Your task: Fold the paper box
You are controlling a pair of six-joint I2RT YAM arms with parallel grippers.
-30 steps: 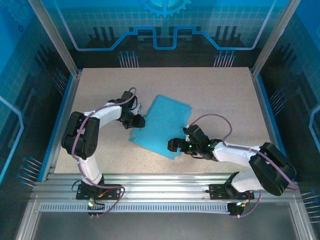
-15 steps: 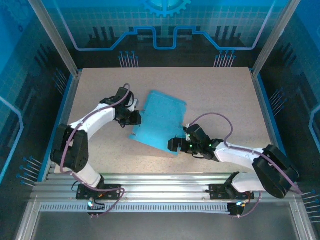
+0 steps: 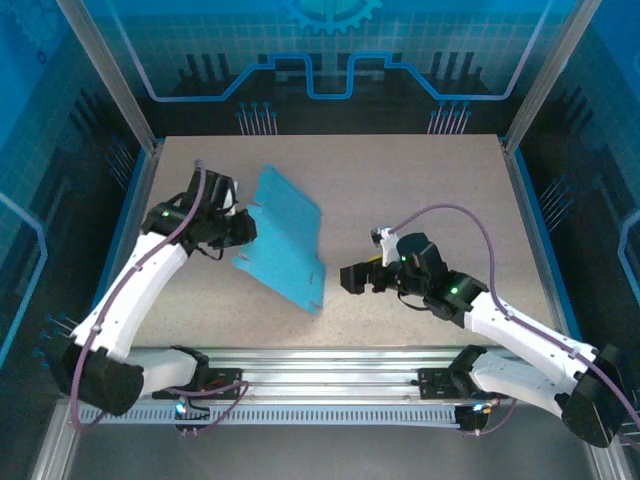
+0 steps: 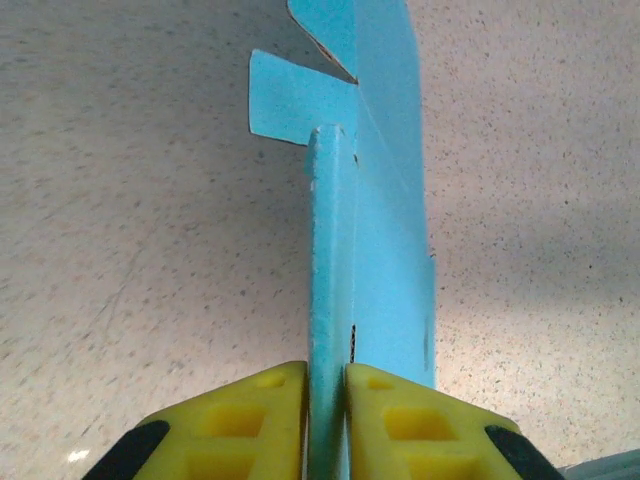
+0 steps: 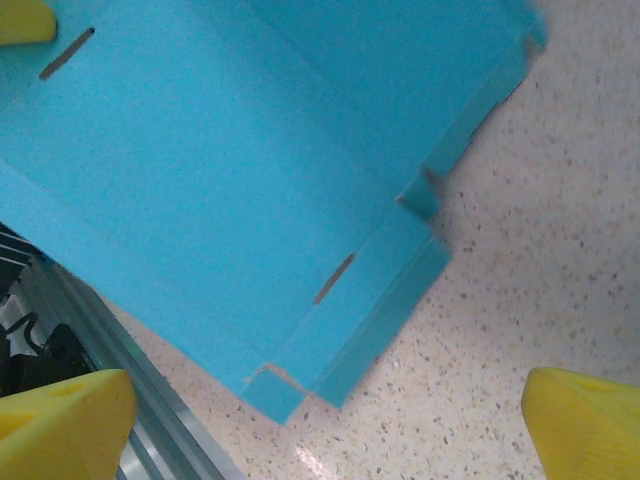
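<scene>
**Thin blue sheet pinched by one edge, free side unsupported**

The paper box (image 3: 285, 245) is a flat die-cut sheet, held tilted up over the left-centre of the counter (image 3: 430, 190). The left jaws are clenched on its left margin. In the left wrist view the sheet (image 4: 335, 300) runs edge-on straight out from between the yellow pads (image 4: 250, 425), with a small flap (image 4: 290, 105) sticking out sideways farther along. Whether its near corner touches the counter I cannot tell.

The right jaws are spread wide and grasp nothing. They sit just right of the sheet's near corner, apart from it. The right wrist view looks onto the blue face (image 5: 220, 180) with a narrow slot (image 5: 335, 278) and a folded edge strip (image 5: 390, 300), and the yellow pads (image 5: 60, 420) stand clear at the picture's corners.

The sheet is probably very light, fairly stiff across each plain panel, and weak at every crease and slot. With a single edge pinch it will likely swing and bow, and the smooth face may slip between the pads. A hard squeeze would dent it for good.

The best hold looks like a plain panel margin close to a fold line. The small flaps would just bend away. The free near edge, opposite the left grip, seems the natural place for the right jaws.
</scene>
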